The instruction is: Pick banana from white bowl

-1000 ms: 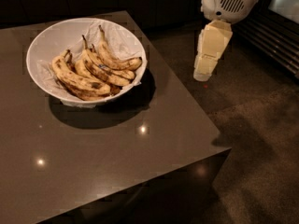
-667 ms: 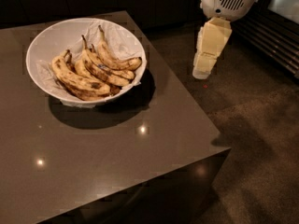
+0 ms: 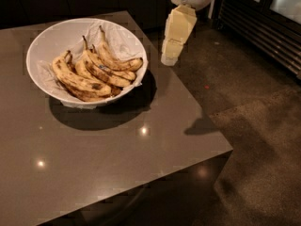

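The white bowl (image 3: 57, 35) stands on the back left of a brown table and holds a crinkled white liner and several spotted bananas. The banana (image 3: 114, 60) with the long thin stem lies at the back right of the pile, strongly curved, its stem pointing up and back. My gripper (image 3: 169, 59), cream coloured, hangs pointing down just right of the bowl's rim, over the table's right edge. It is above bowl height, apart from the bananas, and holds nothing.
Other spotted bananas (image 3: 79, 80) lie to the front left in the bowl. The table (image 3: 141, 164) ends at its right edge close under the gripper, with dark floor (image 3: 254, 126) beyond. A ribbed metal panel (image 3: 263, 29) stands at the far right.
My gripper has moved left toward the bowl, from out over the floor to the table's right edge. The bowl and bananas have not shifted.
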Controlling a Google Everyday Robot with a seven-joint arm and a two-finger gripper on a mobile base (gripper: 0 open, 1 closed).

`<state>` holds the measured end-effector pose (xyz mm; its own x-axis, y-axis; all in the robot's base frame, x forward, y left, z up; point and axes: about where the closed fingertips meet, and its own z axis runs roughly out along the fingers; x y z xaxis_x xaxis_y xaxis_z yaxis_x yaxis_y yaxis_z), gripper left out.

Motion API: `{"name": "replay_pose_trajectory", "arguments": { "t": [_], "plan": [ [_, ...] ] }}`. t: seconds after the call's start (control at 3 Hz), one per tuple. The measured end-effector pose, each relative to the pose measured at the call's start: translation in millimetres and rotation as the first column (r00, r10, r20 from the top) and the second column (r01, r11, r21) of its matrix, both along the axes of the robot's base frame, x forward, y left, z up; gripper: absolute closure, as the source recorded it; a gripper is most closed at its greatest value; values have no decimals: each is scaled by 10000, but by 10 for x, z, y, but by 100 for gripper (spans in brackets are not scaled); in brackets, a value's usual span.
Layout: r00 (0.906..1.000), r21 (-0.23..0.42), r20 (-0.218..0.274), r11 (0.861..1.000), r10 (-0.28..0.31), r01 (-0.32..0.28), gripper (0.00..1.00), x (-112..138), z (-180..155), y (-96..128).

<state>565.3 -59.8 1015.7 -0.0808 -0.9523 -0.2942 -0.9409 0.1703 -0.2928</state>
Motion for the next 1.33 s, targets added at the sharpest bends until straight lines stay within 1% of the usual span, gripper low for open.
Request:
{"name": "replay_pose_trajectory", "arguments": {
  "t": [0.33,0.67,1.0,1.33],
  "plan": [
    [9950,98,-3,9950,998,-998,0,72,-19,391],
    [9948,133,60,9947,1017,-1018,0,87,-14,415],
    [9974,648,-175,9955,699,-686,0,166,-51,511],
    [9960,997,-655,9935,606,-539,12,305,-119,720]
  ]
}}
